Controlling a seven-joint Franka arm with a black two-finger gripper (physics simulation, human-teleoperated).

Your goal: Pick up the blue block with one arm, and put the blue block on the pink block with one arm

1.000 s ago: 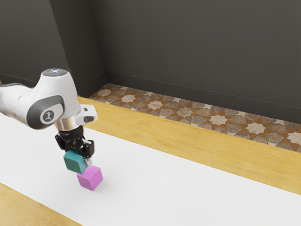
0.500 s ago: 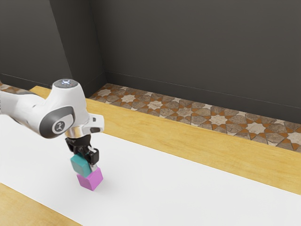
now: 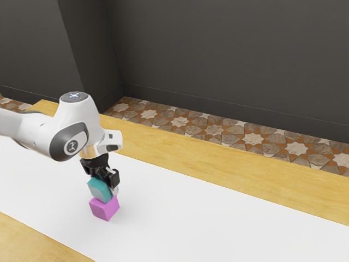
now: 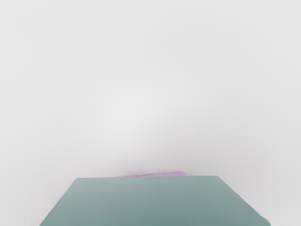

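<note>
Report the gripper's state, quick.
Gripper: shut on the blue block, which it holds directly over the pink block.

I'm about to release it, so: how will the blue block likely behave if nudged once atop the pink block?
The blue block is a flat-faced cube, so it probably won't roll. It shows no bending in the shut gripper, so likely stiff. The pink block below looks about the same size, leaving little margin: a nudge might slide or tip it off.
</note>
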